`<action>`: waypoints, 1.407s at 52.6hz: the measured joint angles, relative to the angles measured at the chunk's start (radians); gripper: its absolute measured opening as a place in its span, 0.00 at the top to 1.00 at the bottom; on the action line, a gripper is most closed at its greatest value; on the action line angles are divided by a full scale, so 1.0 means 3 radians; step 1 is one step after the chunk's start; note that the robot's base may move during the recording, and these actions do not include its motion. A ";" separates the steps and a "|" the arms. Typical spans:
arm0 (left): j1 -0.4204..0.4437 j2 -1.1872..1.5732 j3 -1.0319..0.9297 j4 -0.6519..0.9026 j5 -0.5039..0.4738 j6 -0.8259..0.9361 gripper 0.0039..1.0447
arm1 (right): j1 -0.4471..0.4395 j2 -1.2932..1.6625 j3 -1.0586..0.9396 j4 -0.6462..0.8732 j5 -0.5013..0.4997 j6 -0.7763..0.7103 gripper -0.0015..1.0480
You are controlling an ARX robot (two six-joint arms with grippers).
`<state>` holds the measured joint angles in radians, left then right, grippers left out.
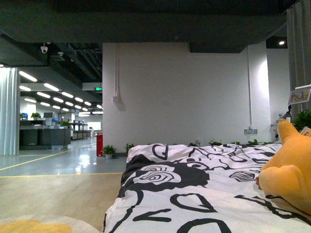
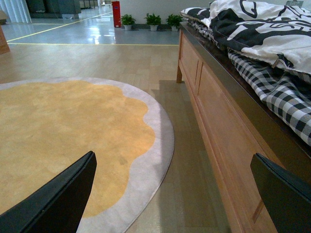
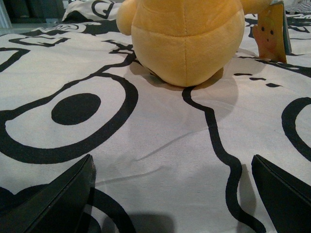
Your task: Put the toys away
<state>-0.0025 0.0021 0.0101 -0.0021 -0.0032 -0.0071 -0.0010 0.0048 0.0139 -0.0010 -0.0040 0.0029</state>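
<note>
The orange-yellow plush toy lies on the black-and-white quilt at the right edge of the front view, one pointed tip up. In the right wrist view its rounded body rests on the quilt ahead of my right gripper, which is open, empty and low over the quilt, well apart from the toy. My left gripper is open and empty, well above the wood floor beside the bed frame. Neither arm shows in the front view.
A round yellow rug with a grey border lies on the floor left of the wooden bed frame. Checked bedding hangs over the bed's side. An orange card tag stands beside the toy. Potted plants line the far white wall.
</note>
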 joint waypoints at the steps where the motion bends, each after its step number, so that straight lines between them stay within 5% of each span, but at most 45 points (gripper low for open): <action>1: 0.0000 0.0000 0.0000 0.0000 0.0000 0.0000 0.06 | 0.0000 0.0000 0.0000 0.0000 -0.0001 0.0000 0.06; 7: 0.0000 0.0000 0.0000 0.0000 0.0006 0.0000 0.06 | 0.0177 0.0004 0.0000 0.0093 0.0581 0.0238 0.06; 14: 0.0000 0.0000 0.0000 0.0000 0.0005 0.0000 0.06 | 0.0301 0.0189 0.0004 0.0314 0.0801 0.0398 0.06; 42: 0.0000 0.0000 0.0000 0.0000 0.0006 0.0000 0.06 | 0.0519 0.1723 0.0376 0.1897 0.0856 0.0446 0.06; 61: 0.0000 0.0000 0.0000 0.0000 0.0006 0.0001 0.06 | 0.0557 0.3109 0.0707 0.3419 0.1146 -0.0104 0.06; 74: 0.0000 0.0000 0.0000 0.0000 0.0006 0.0000 0.06 | 0.0582 0.3583 0.1012 0.3671 0.1158 -0.0350 0.06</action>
<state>-0.0025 0.0021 0.0101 -0.0021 -0.0013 -0.0071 0.1738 1.0798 0.3176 1.1004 0.3435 -0.1020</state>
